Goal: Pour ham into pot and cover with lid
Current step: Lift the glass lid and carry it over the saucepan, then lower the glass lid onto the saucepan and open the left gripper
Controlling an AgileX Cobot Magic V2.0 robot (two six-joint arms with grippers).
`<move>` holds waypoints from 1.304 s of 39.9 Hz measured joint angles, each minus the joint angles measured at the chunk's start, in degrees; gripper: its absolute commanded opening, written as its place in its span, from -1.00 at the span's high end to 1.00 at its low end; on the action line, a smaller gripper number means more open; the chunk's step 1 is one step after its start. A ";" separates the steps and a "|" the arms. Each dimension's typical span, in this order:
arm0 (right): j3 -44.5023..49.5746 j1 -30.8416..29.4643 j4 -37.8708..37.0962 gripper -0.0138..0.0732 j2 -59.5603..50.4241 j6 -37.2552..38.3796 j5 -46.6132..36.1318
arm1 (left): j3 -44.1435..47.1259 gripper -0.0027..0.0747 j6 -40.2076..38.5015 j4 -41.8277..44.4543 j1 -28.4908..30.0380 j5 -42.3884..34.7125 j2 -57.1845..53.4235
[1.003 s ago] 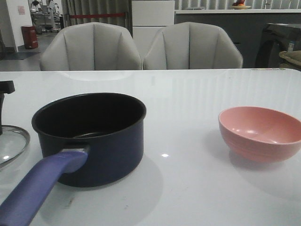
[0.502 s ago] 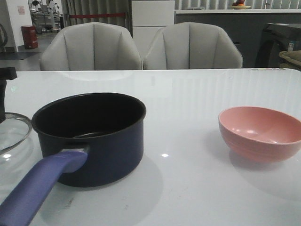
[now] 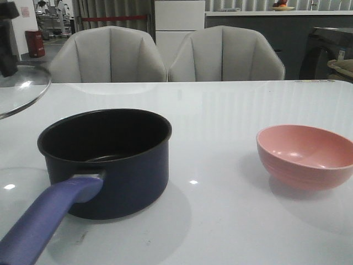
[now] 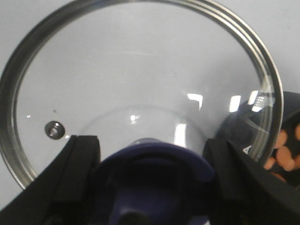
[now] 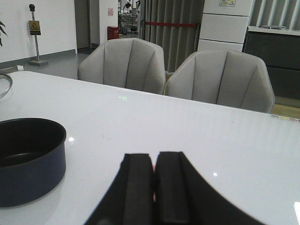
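Jaws of the left gripper point(image 4: 152, 187) are clamping the lid point(image 4: 140, 84) by its knob, holding it in the air left of the pot point(image 3: 107, 160); ham point(image 4: 286, 150) is lying inside the pot; right gripper point(image 5: 154, 187) jaws are pressing together, empty

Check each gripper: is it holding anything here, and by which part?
The left gripper holds the glass lid by its purple-blue knob, lifted clear of the table. The right gripper is shut with nothing between its fingers.
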 measured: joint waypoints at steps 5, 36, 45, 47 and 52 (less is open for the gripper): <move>0.00 0.00 0.00 0.34 0.00 0.00 0.00 | -0.46 0.64 0.37 -0.92 -4.56 0.34 -0.66; 0.00 0.00 0.00 0.34 0.00 0.00 0.00 | -0.48 0.64 3.73 2.93 -27.04 0.68 0.01; 0.00 0.00 0.00 0.34 0.00 0.00 0.00 | -0.59 0.63 3.73 4.13 -27.04 0.51 3.22; 0.00 0.00 0.00 0.34 0.00 0.00 0.00 | -0.68 0.63 3.73 4.13 -27.04 0.39 3.66; 0.00 0.00 0.00 0.34 0.00 0.00 0.00 | -0.77 0.59 3.73 3.82 -27.04 0.26 4.34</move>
